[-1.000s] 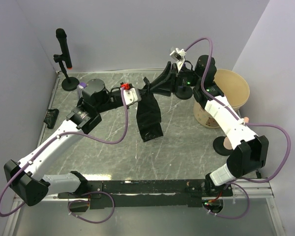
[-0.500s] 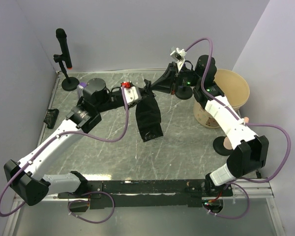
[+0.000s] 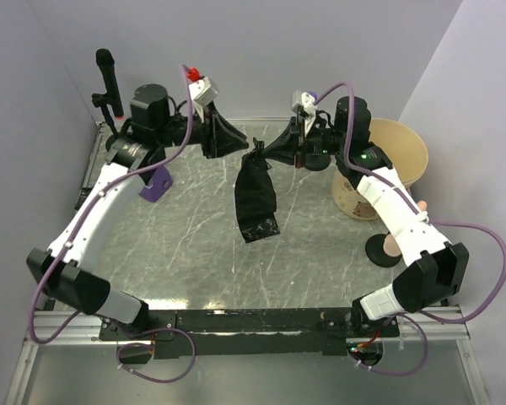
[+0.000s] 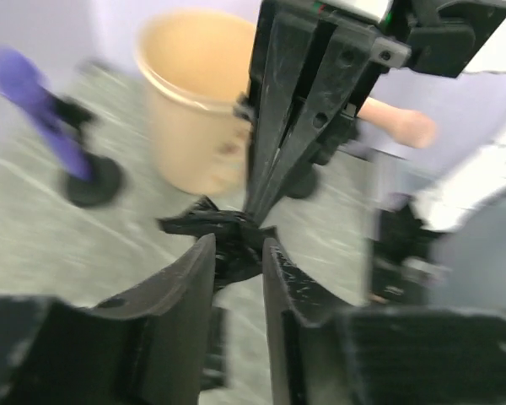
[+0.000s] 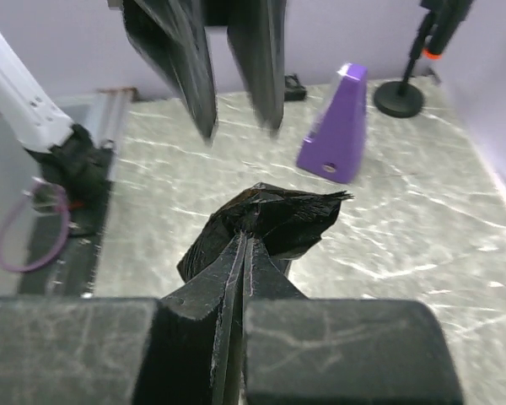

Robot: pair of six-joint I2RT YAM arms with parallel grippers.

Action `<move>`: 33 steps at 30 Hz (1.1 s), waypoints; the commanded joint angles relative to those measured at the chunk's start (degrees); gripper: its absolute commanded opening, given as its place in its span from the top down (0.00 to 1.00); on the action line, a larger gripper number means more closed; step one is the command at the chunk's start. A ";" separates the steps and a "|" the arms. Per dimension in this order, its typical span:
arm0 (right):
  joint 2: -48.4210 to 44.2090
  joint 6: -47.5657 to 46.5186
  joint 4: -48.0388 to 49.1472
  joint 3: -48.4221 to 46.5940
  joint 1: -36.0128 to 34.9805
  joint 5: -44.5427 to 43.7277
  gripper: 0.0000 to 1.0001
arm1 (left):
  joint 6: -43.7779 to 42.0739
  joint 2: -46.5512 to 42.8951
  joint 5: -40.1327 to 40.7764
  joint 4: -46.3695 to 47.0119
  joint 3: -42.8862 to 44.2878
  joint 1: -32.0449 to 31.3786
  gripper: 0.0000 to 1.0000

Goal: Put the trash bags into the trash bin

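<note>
The right hand [image 3: 258,157] is clamped on the bunched neck of a trash bag [image 3: 255,198], which hangs limp toward the tabletop [image 3: 194,240] well left of the bin [image 3: 420,159], while the left hand [image 3: 239,141], fingers apart, hovers farther from the bin; the light, floppy, slippery film is likely best gripped at that gathered neck.

Your left arm [image 3: 101,202] and right arm [image 3: 396,211] share one build: white link shells, black joint housings, and a purple cable [image 3: 190,105] looped alongside. The left gripper [image 4: 236,245] and right gripper [image 5: 246,238] have long black tapered fingers [image 4: 173,316], scuffed; a red tab [image 3: 196,72] tops the left wrist's white camera mount [image 3: 206,87]
</note>
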State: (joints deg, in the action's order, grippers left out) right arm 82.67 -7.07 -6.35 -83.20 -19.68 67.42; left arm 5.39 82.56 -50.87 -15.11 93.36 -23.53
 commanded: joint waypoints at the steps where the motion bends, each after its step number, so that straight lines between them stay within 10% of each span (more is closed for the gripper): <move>1: -4.54 -12.96 -4.99 -1.88 -2.46 -6.76 1.00 | 13.85 2.34 -9.50 -0.62 1.21 0.32 0.67; 25: -6.30 -17.71 -7.54 -1.62 -6.07 -12.05 1.00 | 19.39 5.06 -13.37 6.41 -0.90 0.41 0.69; 33: -5.95 -18.15 -7.71 -1.97 -6.16 -12.31 1.00 | 20.19 5.94 -14.96 9.14 -0.99 0.41 0.92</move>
State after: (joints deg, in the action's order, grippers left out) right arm 78.61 -23.70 -15.16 -83.24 -25.36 54.83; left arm 24.60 88.58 -64.23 -9.43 92.14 -23.16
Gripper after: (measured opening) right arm 0.007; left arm 0.121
